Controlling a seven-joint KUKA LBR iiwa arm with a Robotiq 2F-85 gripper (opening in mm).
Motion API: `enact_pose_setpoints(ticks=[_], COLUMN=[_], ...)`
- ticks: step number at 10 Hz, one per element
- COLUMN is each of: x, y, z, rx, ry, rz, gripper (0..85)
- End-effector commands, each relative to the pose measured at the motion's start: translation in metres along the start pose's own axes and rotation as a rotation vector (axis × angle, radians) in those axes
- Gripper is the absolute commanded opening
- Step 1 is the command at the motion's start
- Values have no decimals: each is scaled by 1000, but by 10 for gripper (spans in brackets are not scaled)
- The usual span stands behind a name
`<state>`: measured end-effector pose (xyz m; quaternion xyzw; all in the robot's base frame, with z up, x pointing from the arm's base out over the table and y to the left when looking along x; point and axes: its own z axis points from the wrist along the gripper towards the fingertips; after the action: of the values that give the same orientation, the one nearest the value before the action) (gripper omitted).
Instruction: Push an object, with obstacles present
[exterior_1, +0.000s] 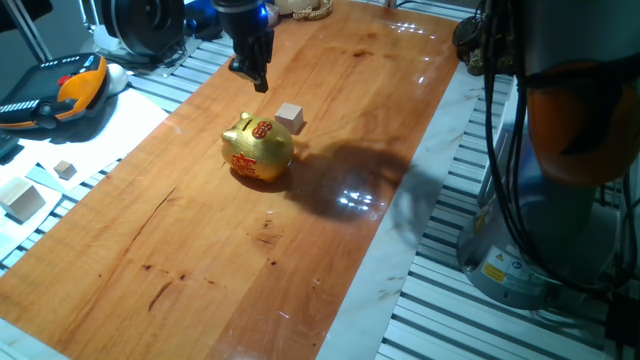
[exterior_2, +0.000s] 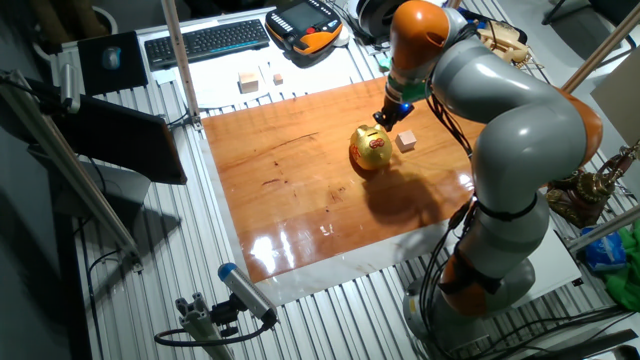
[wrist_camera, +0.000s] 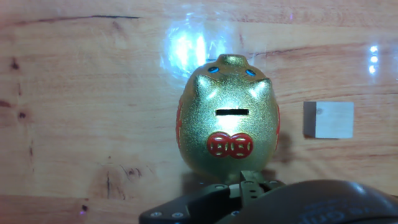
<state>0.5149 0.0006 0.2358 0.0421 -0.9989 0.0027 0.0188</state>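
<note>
— Where do we find the cube (exterior_1: 290, 117)?

— We see it lying flat on the wooden table (exterior_1: 300, 250), free of the gripper (exterior_1: 258, 78). In the hand view it sits off to the right of the tool's line of sight, apart from the golden piggy bank (exterior_1: 258, 150), with a strip of bare wood between them.

— And the piggy bank?

— We have it straight ahead of the fingers in the hand view, upright, coin slot on top, red coin markings on its back. From one fixed view it stands just beside the cube, on the side nearer the camera. We cannot see inside it.

— How do we read the gripper?

— It hangs above the table beyond the pig and cube, fingers pointing down, holding nothing and touching neither. The fingers look drawn close together, and they are fully shut, with no gap between them.
</note>
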Motion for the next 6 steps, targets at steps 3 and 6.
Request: enact_pose_setpoints(ticks=[3, 6], x=[0, 0], y=[0, 0], z=[0, 0], rx=[-9, -31], ry=[-71, -87], rz=[36, 50], gripper=[0, 0])
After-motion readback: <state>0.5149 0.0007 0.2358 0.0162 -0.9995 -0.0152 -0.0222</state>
